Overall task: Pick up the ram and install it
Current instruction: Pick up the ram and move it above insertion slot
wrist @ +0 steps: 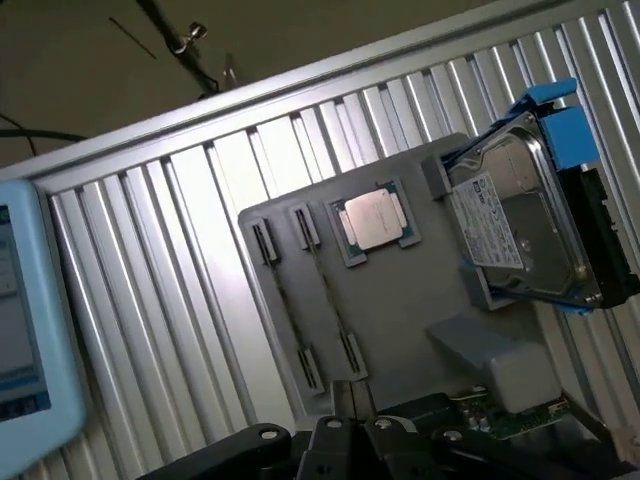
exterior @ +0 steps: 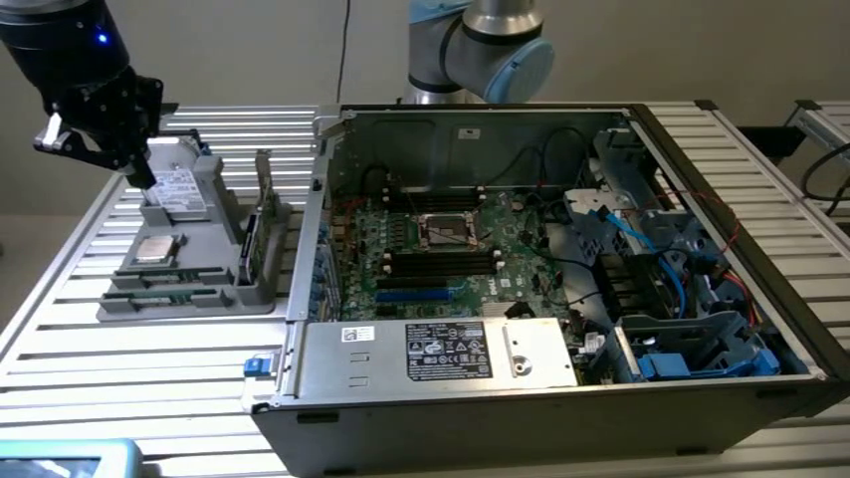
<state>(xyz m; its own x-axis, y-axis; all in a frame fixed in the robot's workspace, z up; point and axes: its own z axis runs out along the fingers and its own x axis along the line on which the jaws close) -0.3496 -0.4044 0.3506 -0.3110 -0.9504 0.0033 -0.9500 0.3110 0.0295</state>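
The ram (exterior: 250, 239) stands on edge in two long holders at the near end of the grey parts tray (exterior: 199, 299) in the exterior view. In the wrist view the ram (wrist: 512, 420) shows as two long thin sticks on the left of the tray (wrist: 400, 300). My gripper (exterior: 142, 179) hangs high above the tray near the ram, with the hard drive off to one side. In the wrist view my gripper (wrist: 352, 410) is shut, and I see nothing held in it.
The tray also carries a hard drive (wrist: 525, 235) in a blue bracket and a square silver processor (wrist: 375, 218). The open computer case (exterior: 531, 388) sits on the exterior view's right, its motherboard (exterior: 445, 249) showing black slots. A pale blue device (wrist: 25, 330) lies on the slatted table.
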